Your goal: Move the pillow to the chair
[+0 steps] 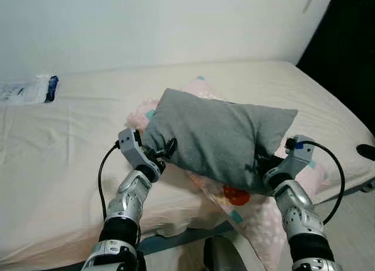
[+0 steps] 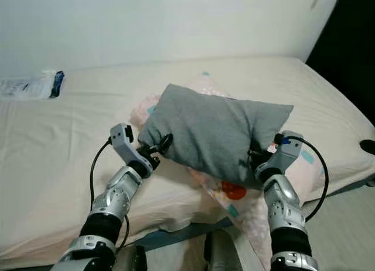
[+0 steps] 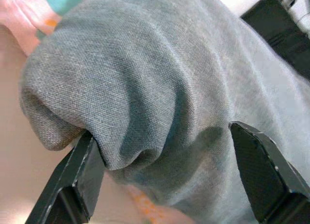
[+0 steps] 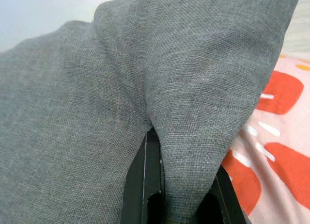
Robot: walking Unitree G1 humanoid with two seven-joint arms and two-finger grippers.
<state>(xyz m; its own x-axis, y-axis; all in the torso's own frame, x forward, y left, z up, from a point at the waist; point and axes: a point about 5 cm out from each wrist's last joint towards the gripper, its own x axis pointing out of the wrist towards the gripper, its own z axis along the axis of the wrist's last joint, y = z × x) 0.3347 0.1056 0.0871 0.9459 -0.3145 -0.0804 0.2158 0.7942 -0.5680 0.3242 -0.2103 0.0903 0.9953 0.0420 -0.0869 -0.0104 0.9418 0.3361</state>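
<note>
A grey pillow (image 1: 217, 139) is held a little above the bed between both grippers. My left gripper (image 1: 161, 151) is shut on the pillow's left corner; in the left wrist view the grey cloth (image 3: 160, 88) bulges between its two black fingers (image 3: 82, 175). My right gripper (image 1: 263, 165) is shut on the pillow's lower right edge, where a fold of the fabric (image 4: 97, 88) is pinched in the fingers (image 4: 145, 185). The fingertips of the right gripper are hidden behind the pillow in the eye views.
Under the grey pillow lies a pink patterned cushion (image 1: 252, 215) on the cream bed (image 1: 70, 153). A white and blue packet (image 1: 29, 89) lies at the bed's far left. A dark object (image 1: 351, 48) is at the right, beyond the bed's edge.
</note>
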